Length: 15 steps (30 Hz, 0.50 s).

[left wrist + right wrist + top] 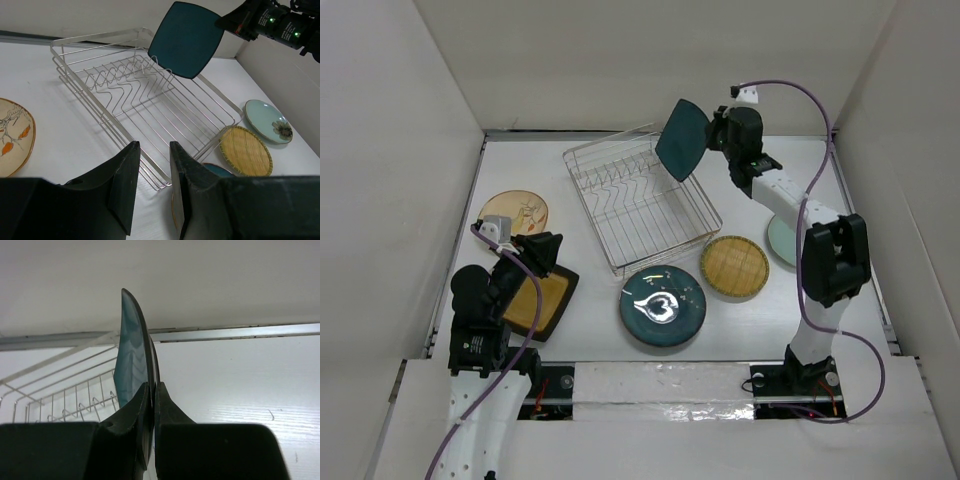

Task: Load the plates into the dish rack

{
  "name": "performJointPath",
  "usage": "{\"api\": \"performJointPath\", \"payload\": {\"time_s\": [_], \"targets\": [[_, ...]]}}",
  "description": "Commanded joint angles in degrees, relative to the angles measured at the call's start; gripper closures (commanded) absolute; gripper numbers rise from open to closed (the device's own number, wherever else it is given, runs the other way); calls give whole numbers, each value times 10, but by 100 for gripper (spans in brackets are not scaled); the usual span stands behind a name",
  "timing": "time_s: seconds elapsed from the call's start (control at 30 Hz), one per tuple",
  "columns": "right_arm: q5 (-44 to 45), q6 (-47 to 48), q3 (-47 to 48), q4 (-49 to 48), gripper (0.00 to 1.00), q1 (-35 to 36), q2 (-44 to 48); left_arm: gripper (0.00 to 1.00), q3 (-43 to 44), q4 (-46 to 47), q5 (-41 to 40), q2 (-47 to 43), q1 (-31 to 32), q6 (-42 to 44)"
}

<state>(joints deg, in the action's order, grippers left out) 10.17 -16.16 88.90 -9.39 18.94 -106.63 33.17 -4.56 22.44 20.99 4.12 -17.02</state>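
My right gripper (712, 135) is shut on the rim of the dark teal squarish plate (682, 140) and holds it upright in the air over the far right corner of the silver wire dish rack (640, 205). The right wrist view shows the plate (131, 350) edge-on between the fingers, with the gripper (152, 390) closed on it. My left gripper (538, 255) is open and empty, high over the far corner of the mustard square black-rimmed plate (538, 303). In the left wrist view the left gripper (152, 150) faces the rack (145, 95), the held plate (186, 40) beyond.
On the table lie a tan plate with a drawing (515, 212) left of the rack, a glossy round teal plate (663, 305) in front of it, a yellow woven-look plate (734, 266) and a pale green plate (782, 240) partly behind the right arm. White walls enclose the table.
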Motion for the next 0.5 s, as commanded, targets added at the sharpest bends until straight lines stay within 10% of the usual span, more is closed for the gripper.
{"api": "performJointPath", "payload": {"time_s": [0.0,0.47], "targets": [[27,23,62,-113,100,18,15,73,10,17,5,4,3,4],[227,295,-28,-286,100,167,-35,73,9,18,5,3,3,3]]}}
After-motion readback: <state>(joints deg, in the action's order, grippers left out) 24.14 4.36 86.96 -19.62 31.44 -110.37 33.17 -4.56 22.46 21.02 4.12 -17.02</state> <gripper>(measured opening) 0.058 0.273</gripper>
